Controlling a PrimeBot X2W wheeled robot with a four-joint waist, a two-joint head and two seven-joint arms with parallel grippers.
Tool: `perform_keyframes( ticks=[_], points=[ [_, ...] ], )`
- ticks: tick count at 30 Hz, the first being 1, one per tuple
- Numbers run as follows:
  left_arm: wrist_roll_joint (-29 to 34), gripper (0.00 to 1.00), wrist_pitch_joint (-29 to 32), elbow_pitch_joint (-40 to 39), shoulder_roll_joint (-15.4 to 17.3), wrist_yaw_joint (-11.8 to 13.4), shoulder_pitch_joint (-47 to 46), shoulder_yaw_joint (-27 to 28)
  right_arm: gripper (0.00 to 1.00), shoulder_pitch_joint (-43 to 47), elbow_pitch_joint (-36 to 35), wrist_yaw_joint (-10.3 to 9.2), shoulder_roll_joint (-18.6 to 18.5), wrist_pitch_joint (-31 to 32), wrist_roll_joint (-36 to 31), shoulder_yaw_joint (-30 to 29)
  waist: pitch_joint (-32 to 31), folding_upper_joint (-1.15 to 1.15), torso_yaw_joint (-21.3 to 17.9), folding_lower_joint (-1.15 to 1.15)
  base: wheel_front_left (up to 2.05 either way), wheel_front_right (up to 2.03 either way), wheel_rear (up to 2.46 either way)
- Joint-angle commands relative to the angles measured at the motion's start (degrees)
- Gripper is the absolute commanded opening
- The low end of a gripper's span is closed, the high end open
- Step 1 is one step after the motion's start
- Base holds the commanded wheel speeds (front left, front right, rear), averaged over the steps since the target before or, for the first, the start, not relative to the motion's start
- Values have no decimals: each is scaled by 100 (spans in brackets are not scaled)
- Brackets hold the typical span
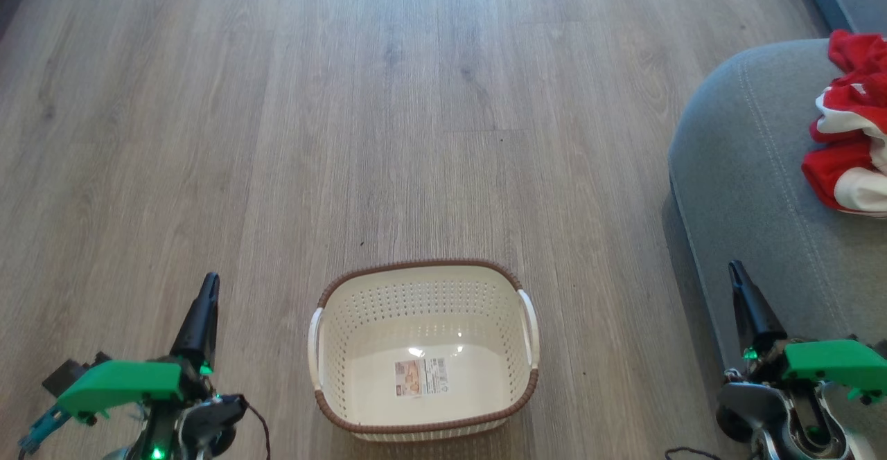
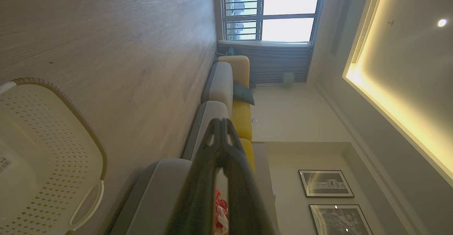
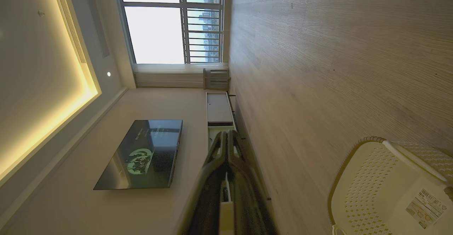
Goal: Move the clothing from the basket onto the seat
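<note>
**Red laundry on the sofa, basket bare on the floor**

A pale grey-brown wood-plank floor (image 1: 416, 100) runs across the room. On it, between the two arms, sits the small cream-white perforated plastic basket (image 1: 416, 264) with its brown woven-look rim, bare inside down to the label sticker (image 1: 420, 377). The soft bright red clothing (image 1: 849, 148) with white trim lies bunched on the large grey upholstered seat (image 1: 748, 169), well apart from the basket (the head view's edge cuts the heap off, so its full extent can't be told).

The left gripper (image 1: 209, 281) and right gripper (image 1: 734, 267) each point forward, pressed together and pinching nothing.

From the left wrist the clothing is a red-and-white scrap glimpsed between that gripper's fingers (image 2: 198, 192), mostly hidden. That view adds yellow back cushions (image 2: 242, 118) and framed pictures (image 2: 325, 183). The right wrist view faces a wall-mounted television (image 3: 141, 153) and a window (image 3: 170, 22), with the basket cut off at its corner.
</note>
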Motion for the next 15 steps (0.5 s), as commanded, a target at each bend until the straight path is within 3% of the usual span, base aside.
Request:
perform_keyframes(
  ticks=[1,15],
  points=[
    [-38,0,42,-193,47,-53,-233,198,0,-316,-223,0,-20,24,34,100,0,0,0,0,0,0,0],
    [-38,0,42,-194,47,-53,-233,198,0,-316,-223,0,-20,23,34,100,0,0,0,0,0,0,0]
  ],
)
